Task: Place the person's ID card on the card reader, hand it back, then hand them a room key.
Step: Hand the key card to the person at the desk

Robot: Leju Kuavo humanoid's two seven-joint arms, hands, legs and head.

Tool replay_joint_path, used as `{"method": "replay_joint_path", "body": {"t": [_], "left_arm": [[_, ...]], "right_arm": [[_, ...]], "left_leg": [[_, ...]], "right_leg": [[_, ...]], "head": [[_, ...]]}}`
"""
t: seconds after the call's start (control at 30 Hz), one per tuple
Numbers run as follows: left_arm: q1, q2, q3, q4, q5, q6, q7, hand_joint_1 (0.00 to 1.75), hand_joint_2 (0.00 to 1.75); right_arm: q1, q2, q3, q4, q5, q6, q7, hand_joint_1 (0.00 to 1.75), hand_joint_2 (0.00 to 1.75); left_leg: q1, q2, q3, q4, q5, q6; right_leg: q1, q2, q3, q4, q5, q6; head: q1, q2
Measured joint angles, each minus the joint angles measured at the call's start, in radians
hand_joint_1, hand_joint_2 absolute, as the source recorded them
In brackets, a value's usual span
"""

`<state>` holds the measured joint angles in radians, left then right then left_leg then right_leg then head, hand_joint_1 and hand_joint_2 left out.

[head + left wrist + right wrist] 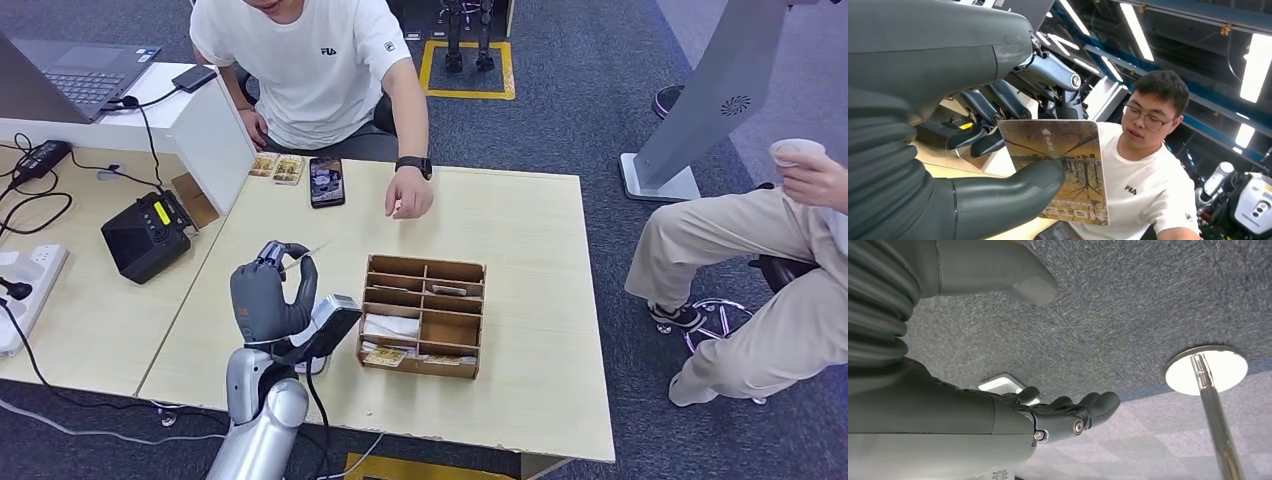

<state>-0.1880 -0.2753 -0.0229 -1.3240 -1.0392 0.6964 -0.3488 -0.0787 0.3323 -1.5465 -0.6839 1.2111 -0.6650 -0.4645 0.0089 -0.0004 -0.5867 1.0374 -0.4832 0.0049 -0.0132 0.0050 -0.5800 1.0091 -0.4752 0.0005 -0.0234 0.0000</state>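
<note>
My left hand (270, 298) is raised over the light wooden table (520, 230), left of the brown sorting box (424, 314). It pinches a card (1063, 165) between thumb and fingers (998, 107); the card carries a brownish picture and the word HOTEL. From the head view the card (308, 251) appears edge-on as a thin sliver. A black remote controller (148, 236) sits on the left desk, apart from my hand. Across the table, the person's hand (408, 196) hovers over the top. My right hand (1058, 417) hangs over grey carpet with fingers extended, holding nothing.
A phone (327, 181) and two small cards (276, 167) lie near the person. The box holds cards and papers (392, 328). A laptop (85, 72), cables and a power strip (25, 285) occupy the left desk. A second person (770, 240) sits at the right.
</note>
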Motion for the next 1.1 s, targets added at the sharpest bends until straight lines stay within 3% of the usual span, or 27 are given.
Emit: {"method": "replay_joint_path", "body": {"t": [0.17,0.33,0.47,0.53,0.67,0.73,0.87,1.1], "left_arm": [[-0.096,-0.004,-0.002,0.062,0.037,0.0,0.038,1.75,1.75],[-0.211,0.003,-0.03,0.166,0.034,-0.001,0.132,1.75,1.75],[-0.283,0.013,-0.058,0.25,0.07,-0.005,0.172,1.47,1.75],[-0.31,0.015,-0.069,0.293,0.102,-0.011,0.181,1.45,1.75],[-0.349,0.017,-0.092,0.377,0.157,-0.018,0.191,0.72,1.75],[-0.361,0.018,-0.099,0.413,0.179,-0.023,0.191,0.61,1.75],[-0.376,0.018,-0.112,0.469,0.217,-0.042,0.187,0.03,1.75],[-0.385,0.016,-0.148,0.51,0.274,-0.06,0.186,0.0,1.75]], "right_arm": [[-0.001,0.0,0.0,0.002,0.011,0.0,-0.011,0.0,1.75],[-0.002,0.0,0.0,0.007,0.053,0.0,-0.007,0.0,1.75],[-0.002,0.0,0.0,0.011,0.058,0.0,-0.017,0.0,1.75],[-0.003,0.0,0.0,0.014,0.064,0.0,-0.015,0.0,1.75],[-0.004,0.0,0.0,0.018,0.071,0.0,-0.012,0.0,1.75],[-0.004,0.0,0.0,0.02,0.072,0.0,-0.012,0.0,1.75],[-0.004,0.0,0.0,0.023,0.075,0.0,-0.004,0.0,1.75],[-0.006,0.0,0.0,0.028,0.059,0.0,-0.015,0.0,1.75]], "left_leg": [[0.0,0.0,0.0,0.0,0.0,0.0],[0.0,-0.001,0.0,0.0,0.0,0.0],[0.0,-0.001,0.0,0.0,0.0,0.0],[0.0,-0.001,0.0,0.0,0.0,0.0],[0.0,-0.001,0.0,0.0,0.0,0.0],[0.0,-0.001,-0.001,0.0,0.0,0.0],[0.0,-0.001,-0.001,0.0,0.0,0.0],[0.0,-0.001,-0.001,0.0,0.0,0.0]], "right_leg": [[0.0,0.0,0.0,0.0,0.0,0.0],[0.0,-0.001,0.0,0.0,0.0,0.0],[0.0,0.0,0.0,0.0,0.0,0.0],[0.0,0.0,0.0,0.0,0.0,0.0],[0.0,0.0,0.0,0.0,0.0,0.0],[0.0,0.0,0.0,0.0,0.0,0.0],[0.0,0.0,0.0,0.0,0.0,0.0],[0.0,0.0,0.0,0.0,0.0,0.0]], "head": [[0.0,0.0],[0.0,0.0],[0.0,0.0],[0.0,0.0],[0.0,0.0],[0.0,0.0],[0.0,0.0],[0.0,0.0]]}}
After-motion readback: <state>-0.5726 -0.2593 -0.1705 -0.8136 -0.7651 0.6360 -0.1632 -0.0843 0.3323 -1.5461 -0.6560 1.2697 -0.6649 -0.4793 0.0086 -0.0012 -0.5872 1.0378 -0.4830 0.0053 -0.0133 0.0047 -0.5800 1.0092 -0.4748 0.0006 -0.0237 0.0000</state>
